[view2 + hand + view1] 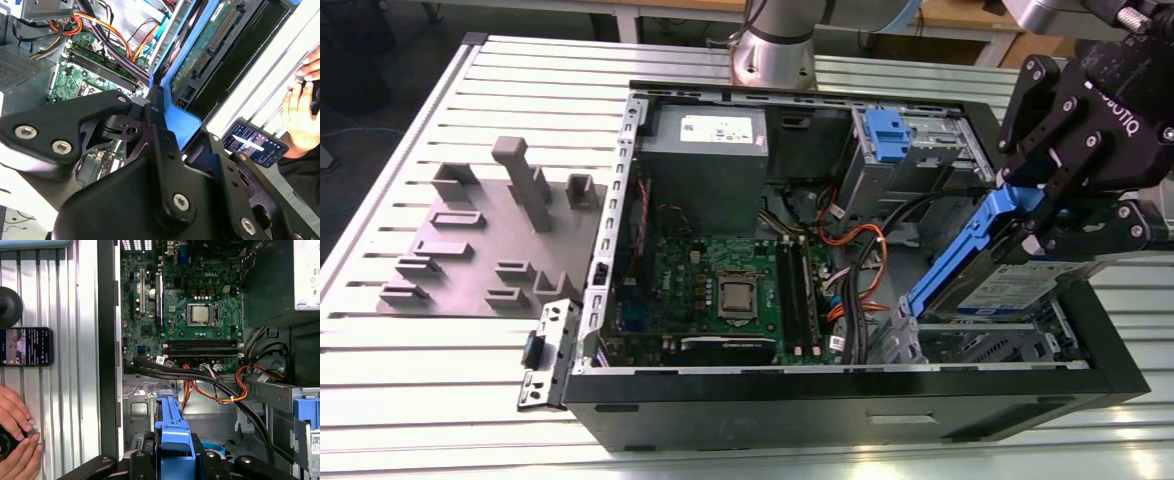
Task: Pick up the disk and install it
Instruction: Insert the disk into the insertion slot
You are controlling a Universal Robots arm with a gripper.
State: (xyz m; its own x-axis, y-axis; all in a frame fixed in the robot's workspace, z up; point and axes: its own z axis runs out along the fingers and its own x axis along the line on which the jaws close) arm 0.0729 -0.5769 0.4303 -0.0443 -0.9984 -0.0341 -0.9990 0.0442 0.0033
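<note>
The disk (1007, 288), a silver-grey drive with a white-and-blue label in a blue carrier, hangs tilted over the drive cage (974, 345) in the near corner of the open computer case on the exterior view's right. My gripper (1034, 222) is part open at the carrier's upper blue end. In the second wrist view the black fingers (160, 135) straddle the blue carrier (186, 120), and the disk's green circuit-board underside (210, 45) runs away from them. The first wrist view has the carrier's blue end (172, 432) between the gripper's links, above the case floor.
The case (854, 400) lies open on a slatted metal table (440, 380). Another blue-tabbed carrier (887, 135) sits in a far bay. Orange and black cables (854, 260) cross beside the motherboard (720, 290). A grey slotted holder (480, 240) stands left. A person's hands (15, 440) and a phone (25, 346) lie beside the case.
</note>
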